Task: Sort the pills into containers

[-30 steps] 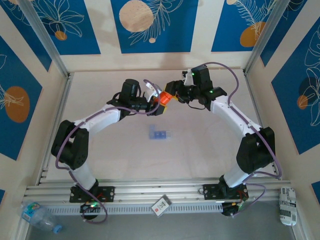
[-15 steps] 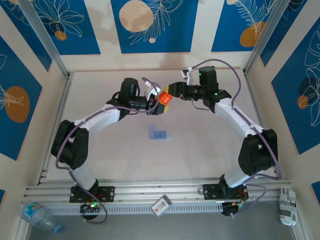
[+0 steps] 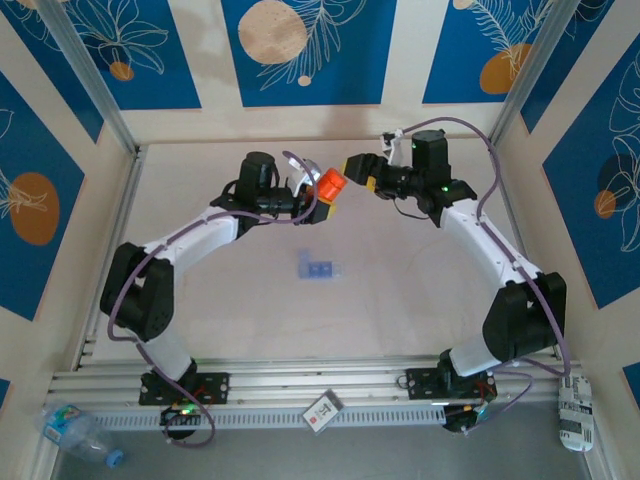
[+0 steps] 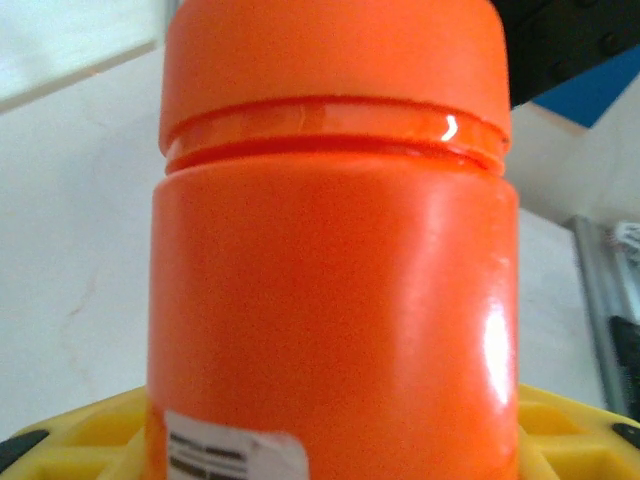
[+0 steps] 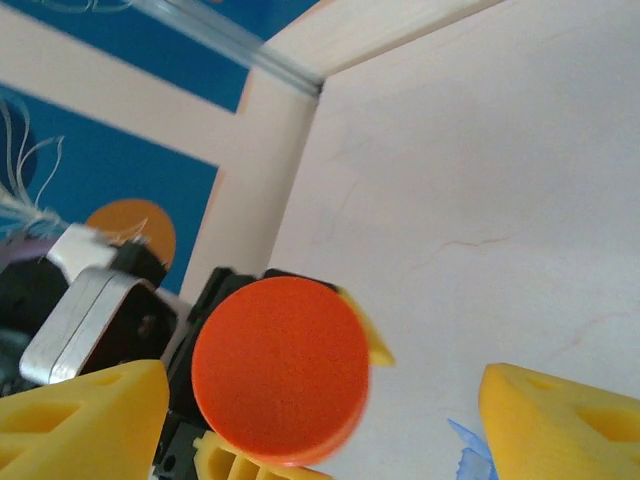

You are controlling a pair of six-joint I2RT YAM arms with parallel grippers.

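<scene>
A pale, matte table [image 3: 400, 320] is enclosed by cream walls bearing blue leaf-patterned panels [image 3: 340, 80].

Top external view: the left gripper [image 3: 318, 192] is clenched on an orange bottle [image 3: 332, 185], held above the far half of the table. The right gripper [image 3: 357, 168] stands just beside the bottle's end, apart from it. The containers [image 3: 318, 268], a short pale-blue translucent strip of joined square cells, lie flat near the table's centre, nearer the arm bases than both grippers. Their contents cannot be made out.

Left wrist view: the bottle appears close up as a glossy, smooth plastic cylinder. A ridged seam separates the body from its cap [image 4: 335, 60], and a white printed label [image 4: 235, 455] sits low on the body. Yellow ribbed pads [image 4: 575, 430] flank its base on both sides.

Right wrist view: the cap is seen end-on as a flat orange disc. This gripper's yellow wedge-shaped fingertips [image 5: 85, 420] are spread wide to either side, released and touching nothing. A corner of the blue strip shows at the lower edge.
</scene>
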